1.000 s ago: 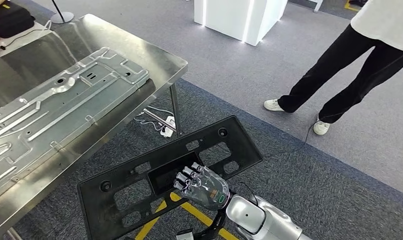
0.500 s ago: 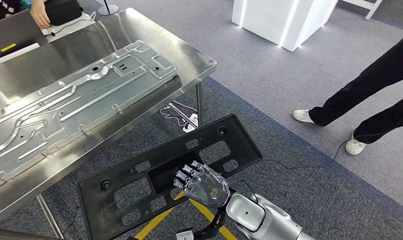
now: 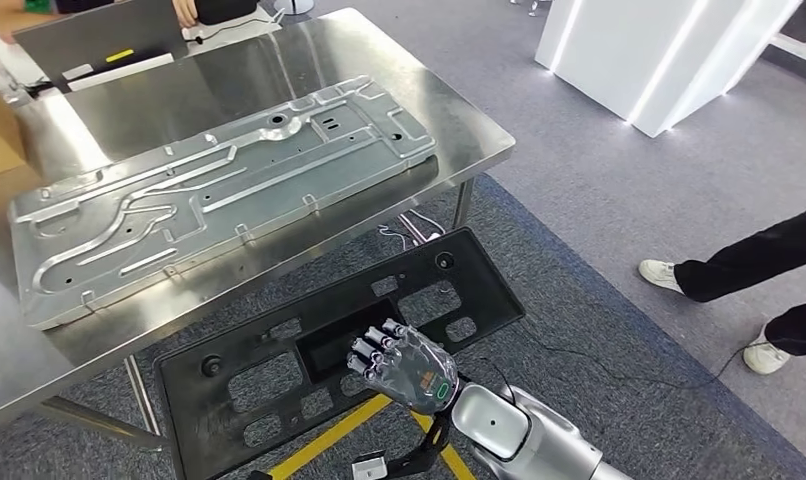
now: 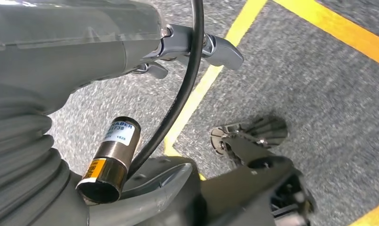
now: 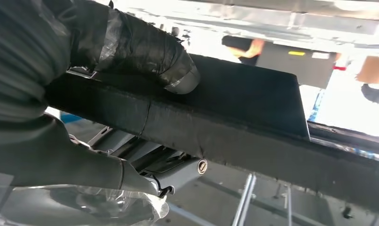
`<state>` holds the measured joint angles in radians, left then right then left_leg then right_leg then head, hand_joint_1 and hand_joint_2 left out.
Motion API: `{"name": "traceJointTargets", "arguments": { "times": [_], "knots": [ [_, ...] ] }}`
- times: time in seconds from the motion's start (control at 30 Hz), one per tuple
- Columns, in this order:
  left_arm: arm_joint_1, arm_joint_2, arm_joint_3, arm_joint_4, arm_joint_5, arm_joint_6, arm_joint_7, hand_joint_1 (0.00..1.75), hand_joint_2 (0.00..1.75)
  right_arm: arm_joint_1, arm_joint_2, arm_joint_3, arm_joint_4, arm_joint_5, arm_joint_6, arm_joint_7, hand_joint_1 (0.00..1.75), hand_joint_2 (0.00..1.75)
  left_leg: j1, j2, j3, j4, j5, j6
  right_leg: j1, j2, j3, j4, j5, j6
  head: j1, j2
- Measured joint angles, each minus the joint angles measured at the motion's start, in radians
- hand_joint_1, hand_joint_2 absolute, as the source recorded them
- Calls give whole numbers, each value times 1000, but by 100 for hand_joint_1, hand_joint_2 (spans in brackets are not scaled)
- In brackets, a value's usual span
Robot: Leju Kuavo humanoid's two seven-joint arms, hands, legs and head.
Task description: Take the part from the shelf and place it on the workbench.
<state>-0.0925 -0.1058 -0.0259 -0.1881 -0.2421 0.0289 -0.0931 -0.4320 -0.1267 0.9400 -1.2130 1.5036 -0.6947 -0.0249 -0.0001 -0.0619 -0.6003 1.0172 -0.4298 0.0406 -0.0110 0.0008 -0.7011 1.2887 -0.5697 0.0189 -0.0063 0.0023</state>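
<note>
Gripping the black part (image 3: 339, 350) by its near long edge, the right hand (image 3: 404, 365) is holding it with fingers (image 3: 371, 350) curled over that edge; in the right wrist view the thumb (image 5: 145, 47) is pressing on the part's (image 5: 253, 117) back while the fingers are on its front face. The part, a flat black plastic frame with several cutouts, is hanging in the air just below and in front of the workbench's (image 3: 229, 80) near edge, tilted, not touching the bench. The left hand (image 4: 197, 47) is hanging over grey carpet crossed by yellow tape (image 4: 211, 75); its fingers are spread open.

On the workbench, a large stamped metal panel (image 3: 219, 190) is lying flat, covering most of the middle, its long side running close along the bench's near edge. Bare steel is showing beyond the panel toward the far side and at the near left corner. At the bench's far edge a person's hand (image 3: 186, 12) is resting near a dark bag. Well to the right of the workbench, a person's legs (image 3: 759, 280) are standing on the carpet beside a white lit plinth (image 3: 659, 50).
</note>
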Motion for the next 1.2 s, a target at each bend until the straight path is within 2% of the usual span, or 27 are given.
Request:
{"name": "traceJointTargets", "arguments": {
  "times": [0.03, 0.07, 0.1, 0.13, 0.17, 0.23, 0.27, 0.3, 0.37, 0.43, 0.47, 0.5, 0.53, 0.6, 0.67, 0.73, 0.77, 0.83, 0.9, 0.93, 0.97, 1.0, 1.03, 1.07, 1.1, 1.13, 1.2],
  "knots": [
    [0, 0, 0, 0, 0, 0, 0, 0, 175, 0, 0, 0, 1, 1, 0, 1, 175, 175, -1, -14, 1, 1, 0, 0, 2, 11, 24, -63, 43, -7, 0, 0],
    [1, -2, 0, 0, 0, 0, 0, 0, 175, -1, 0, 0, 2, 2, 0, 1, 175, 175, -1, -26, 1, 1, 0, -1, 2, 34, 53, -136, 79, -15, 0, 0],
    [0, -4, 0, 0, 0, 0, 0, 0, 175, -1, 0, 0, 2, 3, 0, 2, 175, 175, -2, -37, -1, 2, 0, -2, 3, 57, 78, -198, 104, -22, 0, 0],
    [-1, -6, 0, 0, 0, 1, -1, 0, 175, -1, 0, 0, 2, 4, 0, 3, 175, 175, 1, -47, -4, 2, 1, -5, 5, 74, 95, -240, 117, -27, 0, 0],
    [0, -8, 0, 0, 0, 1, -1, 0, 175, -1, 0, 0, 2, 5, 0, 3, 175, 175, 4, -57, -6, 1, 2, -11, 7, 81, 103, -256, 115, -30, 0, 0],
    [4, -8, 1, 0, 0, 2, -1, 0, 175, -3, 3, 0, 3, 5, 0, 3, 175, 175, 8, -70, -9, -3, 4, -24, 7, 60, 113, -271, 119, -33, 1, 0],
    [5, -8, 1, 0, 0, 1, -1, 0, 175, -4, 5, 0, 4, 4, 0, 3, 175, 175, 6, -56, -12, 1, -2, -30, 4, 49, 120, -281, 123, -37, 0, 0],
    [6, -8, 2, 0, 0, 1, -1, 0, 175, -4, 8, 0, 4, 4, 0, 3, 175, 175, 4, -31, -20, 20, -15, -35, 0, 36, 128, -293, 127, -40, -3, 0],
    [2, -8, 3, 0, 0, 2, -1, 0, 175, -4, 12, 0, 5, 4, 0, 3, 175, 175, 4, 26, -66, 119, -72, -46, -2, 8, 137, -303, 128, -43, -6, 0],
    [1, -8, 6, 0, 0, 2, -1, 0, 175, -1, 12, 0, 8, 4, 0, 3, 175, 175, 12, 48, -131, 247, -125, -58, -2, -24, 139, -302, 123, -43, -7, 0],
    [2, -7, 7, 0, 0, 2, -1, 0, 175, 0, 12, 0, 10, 4, 0, 2, 175, 175, 16, 53, -145, 272, -127, -64, -3, -38, 140, -300, 120, -42, -7, 0],
    [4, -7, 7, 0, 0, 2, -1, 0, 175, 1, 12, 0, 11, 4, 0, 2, 175, 175, 20, 58, -140, 262, -109, -70, -4, -52, 141, -298, 116, -39, -7, 0],
    [5, -7, 8, 0, 1, 2, -1, 0, 175, 2, 12, 0, 11, 4, 0, 2, 175, 175, 23, 66, -114, 210, -76, -74, -6, -64, 142, -294, 112, -35, -7, 0],
    [5, -8, 8, 0, 1, 3, -1, 0, 175, 1, 13, 0, 11, 4, 0, 3, 175, 175, 23, 107, -42, 72, -17, -74, -5, -84, 145, -280, 98, -23, -7, 0],
    [4, -8, 9, 0, 1, 3, -1, 0, 175, 0, 14, 0, 11, 4, 0, 2, 175, 175, 18, 130, -11, 8, -1, -60, 2, -100, 145, -270, 88, -11, -6, 0],
    [6, -8, 10, 0, 1, 3, -1, 0, 175, -1, 15, 0, 11, 4, 0, 2, 175, 175, 15, 111, -14, 9, -2, -42, 4, -116, 148, -269, 85, -3, -4, 0],
    [7, -8, 11, 0, 1, 3, -1, 0, 175, -2, 15, 0, 11, 4, 0, 2, 175, 175, 16, 100, -14, 7, -1, -35, 2, -112, 149, -266, 79, 2, -4, 0],
    [7, -9, 13, 0, 1, 3, -1, 0, 175, -4, 17, 0, 11, 2, 0, 2, 175, 175, 19, 80, -12, 2, 2, -22, -5, -68, 130, -217, 44, 10, -4, 0],
    [4, -9, 14, 0, 1, 3, -1, 0, 175, -3, 17, 0, 13, 0, 0, 2, 175, 175, 19, 58, -12, 2, 3, -13, -8, -17, 69, -93, -18, 13, -4, 0],
    [4, -9, 15, 0, 1, 3, -2, 0, 175, -1, 17, 0, 16, 0, 0, 2, 175, 175, 18, 45, -12, 2, 3, -12, -8, -8, 35, -27, -41, 12, -4, 0],
    [4, -9, 15, 0, 1, 3, -2, 0, 175, 1, 16, 0, 19, 0, 0, 2, 175, 175, 17, 31, -12, 3, 2, -11, -8, -4, 10, 14, -47, 11, -4, 0],
    [4, -9, 15, 0, 1, 3, -2, 0, 175, 2, 16, 0, 22, 0, 0, 2, 175, 175, 16, 16, -11, 3, 2, -10, -8, -2, 2, 18, -32, 9, -4, 0],
    [5, -9, 16, 0, 1, 3, -2, 0, 175, 2, 16, 0, 23, 0, 0, 2, 175, 175, 15, 2, -10, 4, 2, -11, -7, 1, 14, -18, 1, 5, -4, 0],
    [5, -9, 16, 0, 1, 3, -2, 0, 175, 1, 16, 0, 24, 0, 0, 2, 175, 175, 15, -13, -9, 5, 2, -11, -7, 12, 41, -84, 44, -1, -4, 0],
    [5, -10, 16, 0, 1, 3, -2, 0, 175, 0, 16, 0, 24, 0, 0, 2, 175, 175, 15, -24, -9, 6, 2, -13, -7, 36, 70, -153, 76, -7, -5, 0],
    [4, -11, 16, 0, 1, 3, -2, 0, 175, -1, 16, 0, 24, -1, 0, 2, 175, 175, 15, -36, -11, 7, 3, -17, -8, 58, 93, -209, 96, -12, -4, 0],
    [4, -14, 17, 0, 1, 3, -3, 0, 175, -1, 16, 0, 26, -1, 0, 1, 175, 175, 20, -57, -18, 6, 6, -30, -5, 84, 110, -253, 102, -16, -4, 0]
  ]
}}
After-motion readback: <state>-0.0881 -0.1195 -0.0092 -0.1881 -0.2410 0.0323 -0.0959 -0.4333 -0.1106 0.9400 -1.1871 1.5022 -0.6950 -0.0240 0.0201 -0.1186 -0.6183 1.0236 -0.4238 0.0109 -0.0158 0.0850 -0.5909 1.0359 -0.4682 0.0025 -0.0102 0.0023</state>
